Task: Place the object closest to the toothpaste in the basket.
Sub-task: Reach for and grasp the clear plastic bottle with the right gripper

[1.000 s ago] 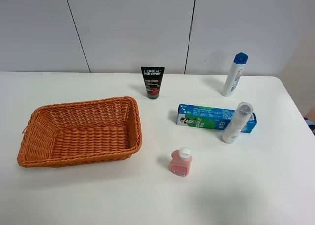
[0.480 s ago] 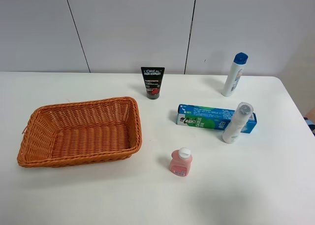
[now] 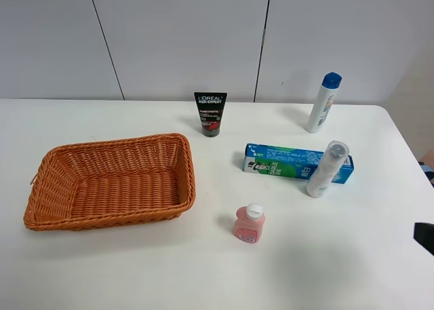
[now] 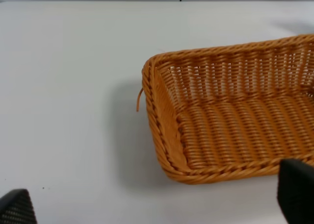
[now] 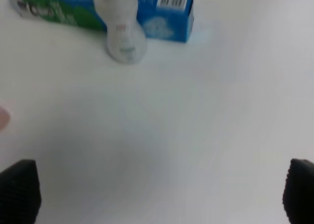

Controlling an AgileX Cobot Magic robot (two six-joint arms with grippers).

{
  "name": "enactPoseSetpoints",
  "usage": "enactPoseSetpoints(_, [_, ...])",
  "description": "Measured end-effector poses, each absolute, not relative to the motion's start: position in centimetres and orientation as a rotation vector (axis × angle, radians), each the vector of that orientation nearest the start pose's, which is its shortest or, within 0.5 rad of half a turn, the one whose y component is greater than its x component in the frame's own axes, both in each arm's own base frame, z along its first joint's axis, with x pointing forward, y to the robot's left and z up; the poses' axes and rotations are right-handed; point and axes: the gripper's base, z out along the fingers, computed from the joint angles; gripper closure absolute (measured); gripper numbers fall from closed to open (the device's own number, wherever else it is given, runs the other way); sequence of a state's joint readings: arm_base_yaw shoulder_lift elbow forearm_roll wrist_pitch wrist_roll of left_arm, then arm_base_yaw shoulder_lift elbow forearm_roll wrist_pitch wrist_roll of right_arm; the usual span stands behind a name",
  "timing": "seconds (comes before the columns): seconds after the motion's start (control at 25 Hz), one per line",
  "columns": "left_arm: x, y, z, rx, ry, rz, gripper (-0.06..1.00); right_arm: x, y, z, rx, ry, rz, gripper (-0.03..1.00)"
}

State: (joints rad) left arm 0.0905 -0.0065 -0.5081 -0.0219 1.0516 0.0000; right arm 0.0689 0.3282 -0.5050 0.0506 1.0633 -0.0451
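Observation:
The blue and green toothpaste box point(image 3: 298, 162) lies right of centre on the white table. A white bottle point(image 3: 326, 169) stands just in front of its right end. Both show blurred in the right wrist view, the box point(image 5: 167, 8) and the bottle point(image 5: 125, 35). The orange wicker basket point(image 3: 190, 174) sits at the left and is empty; the left wrist view shows its rim point(image 4: 152, 101). My right gripper point(image 5: 159, 189) is open and empty, short of the bottle. My left gripper point(image 4: 157, 204) is open and empty, in front of the basket.
A black L'Oreal tube point(image 3: 210, 113) stands at the back centre. A white bottle with a blue cap point(image 3: 322, 103) stands at the back right. A small pink bottle point(image 3: 249, 224) stands in front of the toothpaste. A dark part of my right arm point(image 3: 425, 237) shows at the right edge.
A dark part of my right arm has come into the exterior view at the right edge. The objects on the table have not moved.

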Motion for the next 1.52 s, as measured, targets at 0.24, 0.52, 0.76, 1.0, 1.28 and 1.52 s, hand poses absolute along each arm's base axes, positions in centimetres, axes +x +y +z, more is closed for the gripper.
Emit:
enactPoseSetpoints(0.24, [-0.6, -0.2, 28.0, -0.090, 2.018, 0.031, -0.05, 10.0, 1.9, 28.2, -0.316, 2.507, 0.079, -0.03])
enactPoseSetpoints(0.52, [-0.6, -0.2, 28.0, -0.090, 2.018, 0.031, -0.05, 15.8, 3.1, 28.1, -0.540, 2.518, -0.063, -0.03])
enactPoseSetpoints(0.76, [-0.6, -0.2, 28.0, -0.090, 2.018, 0.031, -0.05, 19.6, 3.9, 25.9, -0.648, 2.490, -0.111, -0.03])
enactPoseSetpoints(1.0, [-0.6, -0.2, 28.0, -0.090, 2.018, 0.031, -0.05, 22.8, 4.8, 23.0, -0.663, 2.481, -0.087, -0.03])
enactPoseSetpoints(1.28, [-0.6, -0.2, 28.0, -0.090, 2.018, 0.031, -0.05, 25.4, 5.7, 20.0, -0.650, 2.470, -0.047, -0.03])
enactPoseSetpoints(1.52, [-0.6, -0.2, 28.0, -0.090, 2.018, 0.031, -0.05, 26.8, 6.1, 17.6, -0.628, 2.493, -0.016, -0.03])
